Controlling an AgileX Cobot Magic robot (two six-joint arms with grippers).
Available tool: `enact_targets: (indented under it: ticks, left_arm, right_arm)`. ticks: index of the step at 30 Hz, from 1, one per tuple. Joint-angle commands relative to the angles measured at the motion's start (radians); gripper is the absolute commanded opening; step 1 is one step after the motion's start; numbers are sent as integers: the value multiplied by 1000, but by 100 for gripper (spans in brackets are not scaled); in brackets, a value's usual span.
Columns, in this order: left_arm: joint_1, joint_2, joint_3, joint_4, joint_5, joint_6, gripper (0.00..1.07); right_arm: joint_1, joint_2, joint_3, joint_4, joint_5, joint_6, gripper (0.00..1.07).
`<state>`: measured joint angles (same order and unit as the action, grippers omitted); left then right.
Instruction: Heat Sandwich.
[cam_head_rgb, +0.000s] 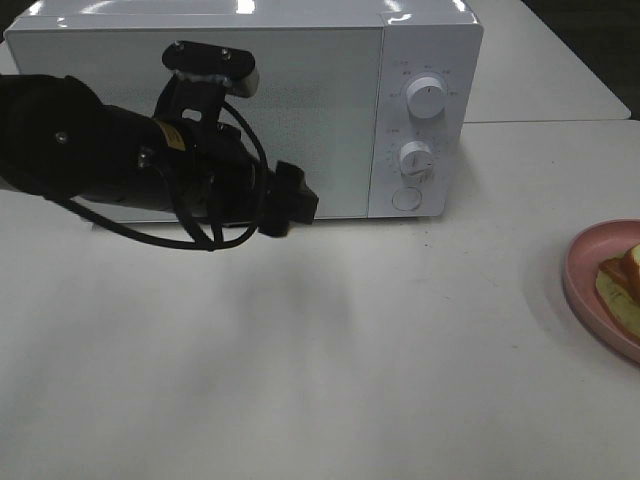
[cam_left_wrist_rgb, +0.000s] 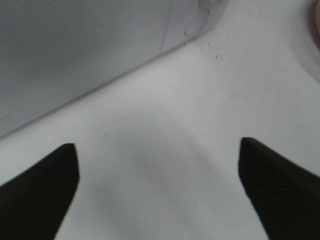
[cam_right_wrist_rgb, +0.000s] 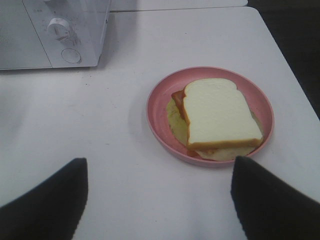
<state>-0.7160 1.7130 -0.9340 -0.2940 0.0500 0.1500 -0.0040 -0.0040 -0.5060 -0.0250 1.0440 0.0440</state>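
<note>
The sandwich (cam_right_wrist_rgb: 217, 117), pale bread on top with an orange-brown crust, lies on a round pink plate (cam_right_wrist_rgb: 160, 107) in the right wrist view. My right gripper (cam_right_wrist_rgb: 157, 200) hovers short of the plate, open, with nothing between its dark fingers (cam_right_wrist_rgb: 45, 205). At the right edge of the exterior high view only part of the sandwich (cam_head_rgb: 622, 285) and the plate (cam_head_rgb: 585, 270) shows. My left gripper (cam_head_rgb: 292, 203) hangs low in front of the white microwave (cam_head_rgb: 300, 100), by its shut door. In the left wrist view the left gripper (cam_left_wrist_rgb: 157, 195) is open over bare table.
The microwave's panel carries two knobs (cam_head_rgb: 427, 98) and a round button (cam_head_rgb: 406, 198) on its right side. A second table (cam_head_rgb: 560, 60) adjoins behind on the right. The white tabletop (cam_head_rgb: 320, 360) spreads in front of the microwave.
</note>
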Motion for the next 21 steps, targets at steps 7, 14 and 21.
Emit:
enact_targets:
  ticks: [7, 14, 21]
  left_arm:
    - [-2, -91, 2, 72, 367, -5, 102]
    - [26, -152, 2, 132, 550, -145, 102]
    - [189, -172, 2, 129, 685, -150, 102]
  right_arm:
    - [-6, -27, 2, 2, -13, -13, 76]
    - [-6, -27, 2, 2, -13, -13, 76]
    - [-6, -27, 2, 2, -13, -13, 76]
